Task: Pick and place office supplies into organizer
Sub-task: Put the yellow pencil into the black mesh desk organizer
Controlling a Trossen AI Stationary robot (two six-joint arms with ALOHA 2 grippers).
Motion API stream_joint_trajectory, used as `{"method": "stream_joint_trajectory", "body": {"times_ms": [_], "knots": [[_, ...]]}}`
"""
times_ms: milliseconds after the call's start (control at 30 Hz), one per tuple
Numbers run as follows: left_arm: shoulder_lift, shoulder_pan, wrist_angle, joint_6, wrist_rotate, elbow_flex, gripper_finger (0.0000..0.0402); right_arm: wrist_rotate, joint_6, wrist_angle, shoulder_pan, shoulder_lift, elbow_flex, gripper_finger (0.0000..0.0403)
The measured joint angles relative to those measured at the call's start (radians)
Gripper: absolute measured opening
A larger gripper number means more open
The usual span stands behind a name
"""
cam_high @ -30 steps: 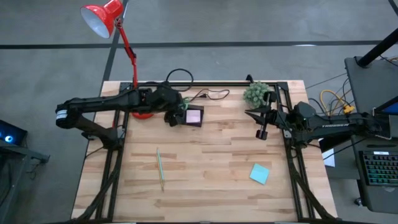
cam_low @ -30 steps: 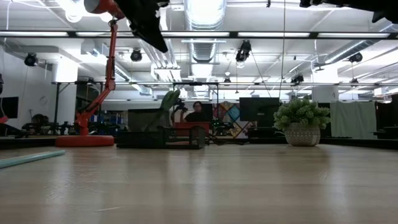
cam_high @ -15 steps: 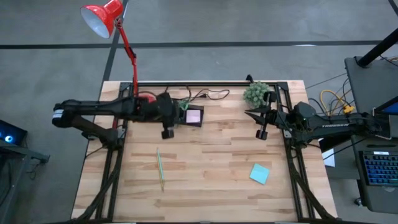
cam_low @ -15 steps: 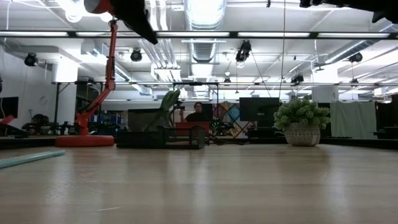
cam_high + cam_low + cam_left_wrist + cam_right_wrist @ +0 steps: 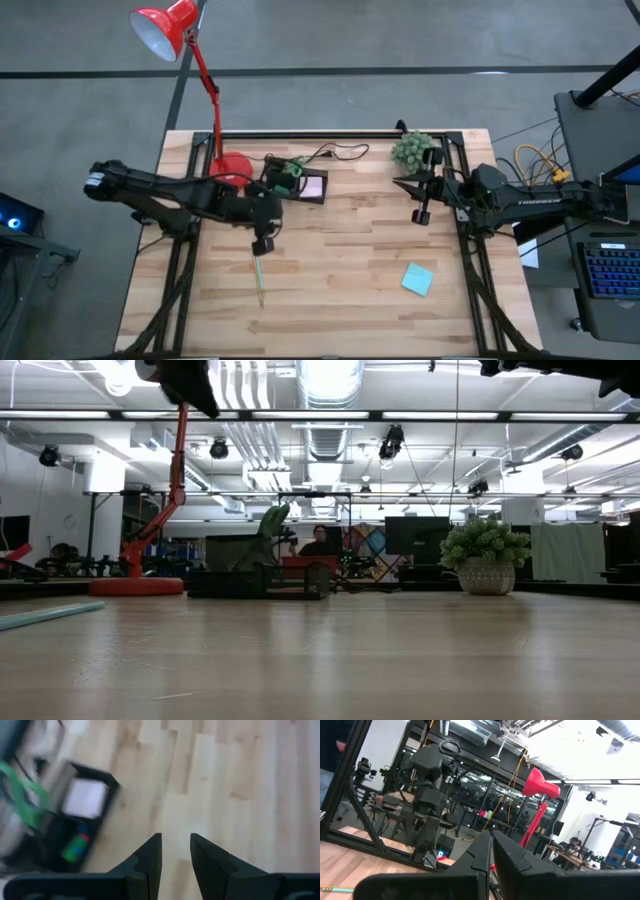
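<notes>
One tabletop [image 5: 340, 270] of pale wood planks carries everything, and I have two arms over it. One red lamp [image 5: 165, 30] stands with its round base at the far left edge, and one small potted plant [image 5: 410, 150] sits at the far right. One black organizer [image 5: 305, 185] rests at the far edge just beside the lamp base; a single pink pad [image 5: 312, 186] lies in its low tray, and something green pokes out of its taller section, with small green and blue pieces showing in a compartment in my left wrist view. One teal pad [image 5: 417, 279] lies flat well apart, near the front right. Two thin pencils, one green and one yellow, lie side by side on the front left boards. My left end effector [image 5: 262, 243] hangs high over the table near the pencils' far tips, its two fingers parted with bare wood showing between them, grasping nothing. My right end effector [image 5: 421, 214] waits at the right side near the plant, fingers clenched together on nothing.
</notes>
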Motion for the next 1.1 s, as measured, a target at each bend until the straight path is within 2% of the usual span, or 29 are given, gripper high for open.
{"method": "stream_joint_trajectory", "body": {"times_ms": [233, 467, 967, 1100], "knots": [[0.000, -0.050, -0.084, -0.443, 0.123, -0.026, 0.0087, 0.000, 0.018, -0.003, 0.000, 0.000, 0.000, 0.0013], [0.047, -0.110, -0.135, -0.852, 0.143, -0.093, 0.0087, 0.000, 0.026, -0.004, 0.000, 0.000, 0.000, 0.0013], [0.313, -0.212, -0.135, -1.202, 0.387, -0.108, 0.0087, 0.000, 0.063, -0.017, 0.000, 0.000, 0.000, 0.0013], [0.362, -0.250, -0.136, -1.268, 0.408, -0.092, 0.0087, 0.000, 0.071, -0.024, 0.000, 0.000, 0.000, 0.0013]]}}
